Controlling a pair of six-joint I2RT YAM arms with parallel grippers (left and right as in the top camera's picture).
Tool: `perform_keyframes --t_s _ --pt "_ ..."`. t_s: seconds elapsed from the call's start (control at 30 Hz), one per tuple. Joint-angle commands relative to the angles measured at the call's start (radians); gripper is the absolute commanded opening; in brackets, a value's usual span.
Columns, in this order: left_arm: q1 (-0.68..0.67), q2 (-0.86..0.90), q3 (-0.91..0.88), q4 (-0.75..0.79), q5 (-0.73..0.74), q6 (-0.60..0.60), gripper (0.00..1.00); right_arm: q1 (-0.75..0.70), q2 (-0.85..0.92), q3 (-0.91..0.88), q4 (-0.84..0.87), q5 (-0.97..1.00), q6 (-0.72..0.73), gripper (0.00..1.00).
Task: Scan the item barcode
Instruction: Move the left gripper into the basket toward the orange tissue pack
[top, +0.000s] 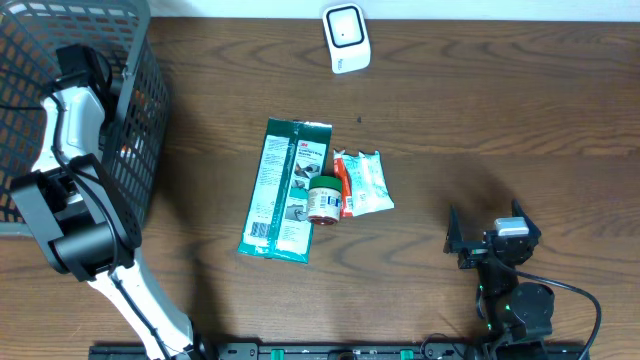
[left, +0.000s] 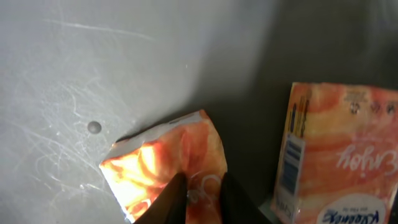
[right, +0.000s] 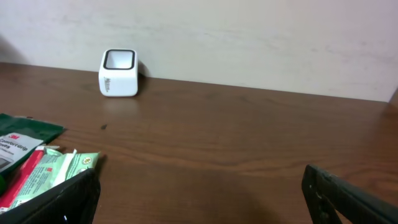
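Brown wooden table (top: 480, 110) is lying open toward three o'clock. Left gripper (left: 202, 185) is clamping an orange plastic packet (left: 165, 152), corner pointing one o'clock; right gripper (right: 202, 186) is gaping.

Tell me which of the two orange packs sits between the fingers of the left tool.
The crumpled orange packet, gripped by the left tool at its lower edge. The flat Kleenex pack is apart at the right.

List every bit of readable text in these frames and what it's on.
"Enjoy": upside down on the orange tissue pack.
"Kleenex": same pack, bottom edge, cut off.
"3M": red logo on the green package.
Scanner, jar, pouch, crumpled orange packet: print too small or blurred.
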Motion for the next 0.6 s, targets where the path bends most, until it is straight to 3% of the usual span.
perform_keyframes --t_s 0.0,0.2,0.37,0.57 --pt "0.043 0.009 -0.037 -0.017 -0.115 0.032 0.19 0.004 -0.004 -0.001 -0.004 0.006 -0.002 0.99" --pt "0.127 -0.017 -0.037 -0.031 -0.140 0.055 0.19 0.004 -0.004 -0.001 -0.004 0.005 -0.002 0.99" --pt "0.165 -0.030 -0.037 -0.039 -0.052 0.055 0.20 0.004 -0.004 -0.001 -0.004 0.005 -0.002 0.99" --pt "0.173 -0.030 -0.024 -0.039 -0.003 0.055 0.41 0.004 -0.004 -0.001 -0.004 0.005 -0.002 0.99"
